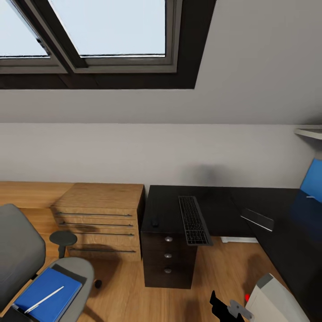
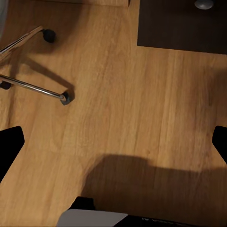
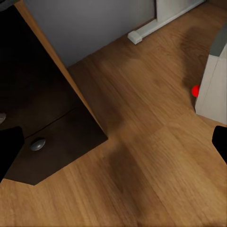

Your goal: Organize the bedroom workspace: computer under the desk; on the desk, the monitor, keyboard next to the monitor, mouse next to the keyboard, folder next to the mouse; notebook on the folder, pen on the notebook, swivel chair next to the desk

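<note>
No readable text, label, brand or number shows on anything.

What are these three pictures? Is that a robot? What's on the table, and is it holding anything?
Yes, it's a robot on wheels with two arms, in a computer-made bedroom. The big picture comes from a camera on its head. The two small ones come from cameras near each arm's jaws, looking down at the wooden floor. The black bits at their edges are the jaws, wide apart and holding nothing. On the black desk lie a keyboard and a little mouse. On the grey chair sits a blue book with a pen on top. The left arm's camera sees the chair's shiny legs; the right one sees the desk's drawers.
</note>
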`<state>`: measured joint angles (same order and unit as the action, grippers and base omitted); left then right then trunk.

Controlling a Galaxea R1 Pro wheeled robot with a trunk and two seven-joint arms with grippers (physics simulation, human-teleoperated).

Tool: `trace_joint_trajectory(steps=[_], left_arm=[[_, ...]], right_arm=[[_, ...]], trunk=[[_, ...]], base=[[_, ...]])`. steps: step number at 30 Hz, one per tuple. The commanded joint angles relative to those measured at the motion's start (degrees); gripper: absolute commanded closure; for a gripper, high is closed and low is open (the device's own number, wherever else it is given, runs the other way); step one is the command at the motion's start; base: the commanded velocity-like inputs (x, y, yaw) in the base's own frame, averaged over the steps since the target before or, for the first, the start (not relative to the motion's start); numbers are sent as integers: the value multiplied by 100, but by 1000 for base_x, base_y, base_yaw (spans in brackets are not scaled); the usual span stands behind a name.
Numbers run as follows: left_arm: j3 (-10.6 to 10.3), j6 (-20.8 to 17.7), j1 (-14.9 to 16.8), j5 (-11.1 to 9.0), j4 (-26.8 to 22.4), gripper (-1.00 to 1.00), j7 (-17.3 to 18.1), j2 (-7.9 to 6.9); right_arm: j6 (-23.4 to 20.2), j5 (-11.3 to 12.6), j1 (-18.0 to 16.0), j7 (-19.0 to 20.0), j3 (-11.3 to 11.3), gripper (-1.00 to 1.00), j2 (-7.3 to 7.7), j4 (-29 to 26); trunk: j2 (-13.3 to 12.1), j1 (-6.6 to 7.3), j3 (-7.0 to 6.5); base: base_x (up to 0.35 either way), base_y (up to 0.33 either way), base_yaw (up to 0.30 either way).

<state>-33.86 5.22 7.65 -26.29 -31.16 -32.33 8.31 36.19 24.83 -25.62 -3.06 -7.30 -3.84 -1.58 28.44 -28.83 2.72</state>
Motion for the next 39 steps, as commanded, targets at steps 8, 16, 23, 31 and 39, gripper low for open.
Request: trace_joint_trajectory(steps=[8,16,23,31,39], left_arm=[[-42,42,9,-58,4,-100,-36,-6],[-45,59,9,-53,4,-100,-36,-12],[-48,351,9,-52,4,-100,-36,-13],[-49,475,9,-52,4,-100,-36,-18],[-50,480,9,-52,4,-100,-36,-19]], right_arm=[[11,-57,-5,-28,-43,-100,-2,0],[9,-57,-5,-28,-43,-100,4,0],[11,-57,-5,-28,-43,-100,6,0],[11,-57,-5,-28,-43,-100,6,0],[11,-57,-5,-28,-43,-100,6,0]], trunk=[[-312,173,-132],[-392,217,-168],[-392,217,-168],[-392,217,-168],[-392,217,-168]], base=[[0,0,0],[0,0,-28],[0,0,-203],[121,0,-227],[88,0,-39]])
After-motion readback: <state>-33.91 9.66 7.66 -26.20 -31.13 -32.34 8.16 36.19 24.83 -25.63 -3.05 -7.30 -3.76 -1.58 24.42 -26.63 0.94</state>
